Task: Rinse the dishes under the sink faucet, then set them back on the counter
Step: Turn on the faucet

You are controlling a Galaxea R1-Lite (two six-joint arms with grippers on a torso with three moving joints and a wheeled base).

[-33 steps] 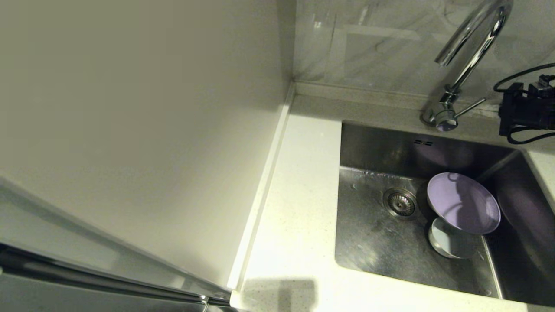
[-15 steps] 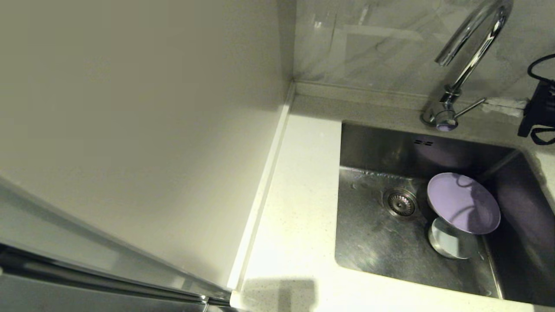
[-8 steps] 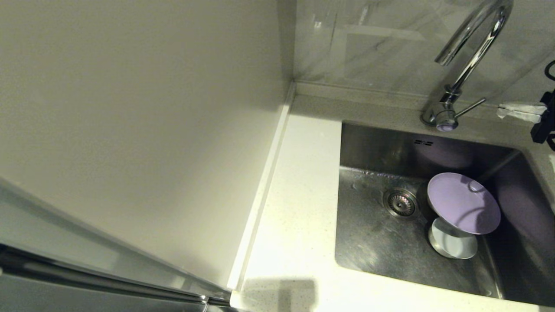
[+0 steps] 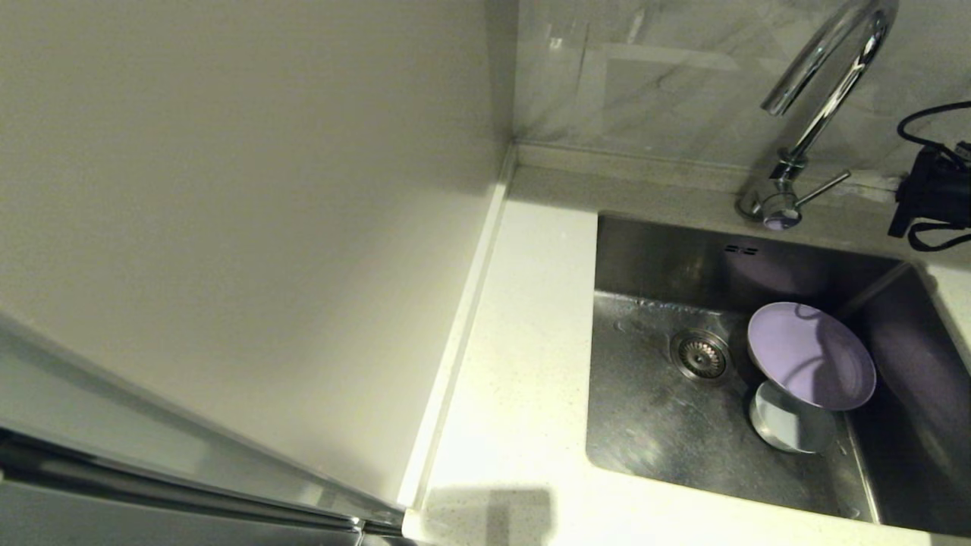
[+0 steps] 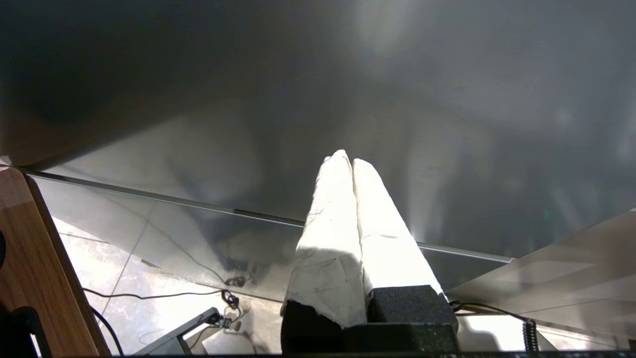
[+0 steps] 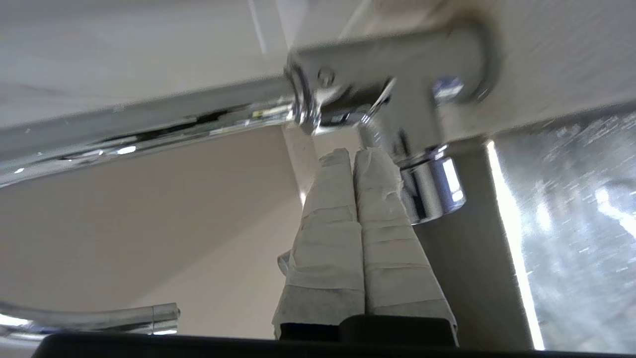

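Observation:
The lilac plate [image 4: 810,356] leans tilted in the right half of the steel sink [image 4: 645,432], its lower edge over the pale blue-white bowl [image 4: 789,431]. The pink cup is out of view. The chrome faucet [image 4: 831,72] rises behind the basin, its thin lever [image 4: 824,188] pointing right. My right arm [image 4: 937,199] hangs just right of that lever. In the right wrist view my right gripper [image 6: 355,155] is shut and empty, its tips close against the faucet [image 6: 427,184] base fitting. My left gripper [image 5: 350,159] is shut, parked facing a grey panel.
White counter [image 4: 523,341] runs left of the sink, bounded by a cream wall panel [image 4: 250,227] and a low back edge. The drain strainer [image 4: 699,355] sits left of the plate. No water shows at the spout.
My right arm drew back to the right, away from the faucet lever, and has now come left toward it again. Plate and bowl have not moved.

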